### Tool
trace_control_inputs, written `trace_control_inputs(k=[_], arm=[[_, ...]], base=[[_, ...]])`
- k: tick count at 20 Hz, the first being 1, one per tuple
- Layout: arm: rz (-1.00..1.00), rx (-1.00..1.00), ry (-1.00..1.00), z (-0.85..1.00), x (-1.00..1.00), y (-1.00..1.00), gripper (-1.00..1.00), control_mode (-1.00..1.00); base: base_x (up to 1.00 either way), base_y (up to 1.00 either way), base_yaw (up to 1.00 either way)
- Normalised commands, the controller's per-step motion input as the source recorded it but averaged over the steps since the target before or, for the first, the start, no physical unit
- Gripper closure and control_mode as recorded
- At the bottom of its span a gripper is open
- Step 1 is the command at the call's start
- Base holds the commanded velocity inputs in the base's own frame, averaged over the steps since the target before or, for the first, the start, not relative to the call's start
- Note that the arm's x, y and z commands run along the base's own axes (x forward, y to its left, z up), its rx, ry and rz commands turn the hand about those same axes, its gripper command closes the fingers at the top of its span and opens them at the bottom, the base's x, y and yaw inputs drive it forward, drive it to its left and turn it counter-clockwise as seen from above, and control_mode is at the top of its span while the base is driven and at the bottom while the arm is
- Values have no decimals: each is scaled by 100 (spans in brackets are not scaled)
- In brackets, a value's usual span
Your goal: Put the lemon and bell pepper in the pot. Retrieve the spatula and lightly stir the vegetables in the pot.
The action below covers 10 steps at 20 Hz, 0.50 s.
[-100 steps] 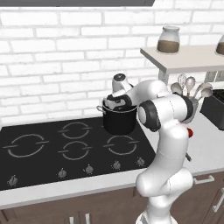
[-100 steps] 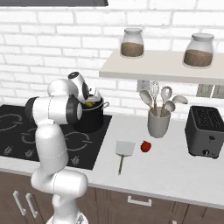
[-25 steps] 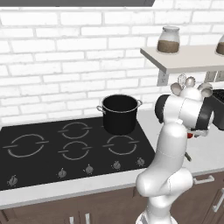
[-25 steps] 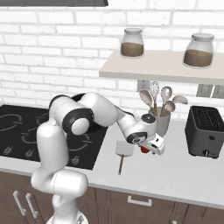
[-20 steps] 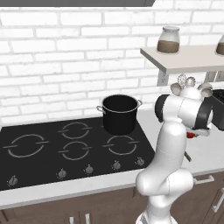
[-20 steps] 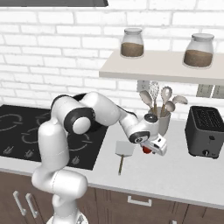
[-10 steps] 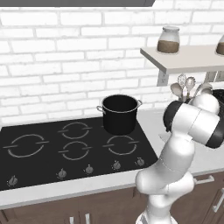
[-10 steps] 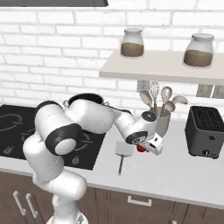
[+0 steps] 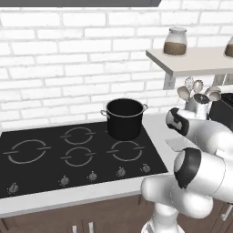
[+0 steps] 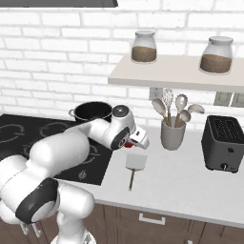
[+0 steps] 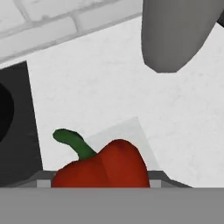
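The red bell pepper (image 11: 103,168) with its green stem fills the bottom of the hand view, and the fingertips show on either side of it. In the right base view my gripper (image 10: 133,142) is shut on the pepper (image 10: 127,144) and holds it off the counter, above the blade of the spatula (image 10: 136,162). The spatula lies flat on the counter with its handle toward the front edge. The black pot (image 10: 93,112) (image 9: 124,118) stands on the back right burner, to the gripper's left. The lemon is hidden.
A grey utensil cup (image 10: 172,134) (image 11: 177,33) with spoons and a whisk stands right of the gripper. Beyond it is a black toaster (image 10: 224,143). A shelf (image 10: 181,74) with two jars hangs above. The black cooktop (image 9: 68,150) lies to the left.
The gripper closed on the bell pepper, lifted it off the counter and carried it left, over the spatula blade toward the pot. The arm swung round with it.
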Motion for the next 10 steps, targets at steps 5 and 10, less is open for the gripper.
trace_control_inputs(k=[5, 10], arm=[[9, -1, -3, 100, 41, 100, 100, -100], [15, 9, 2, 100, 55, 80, 100, -100]], base=[[0, 0, 0], [0, 0, 0]])
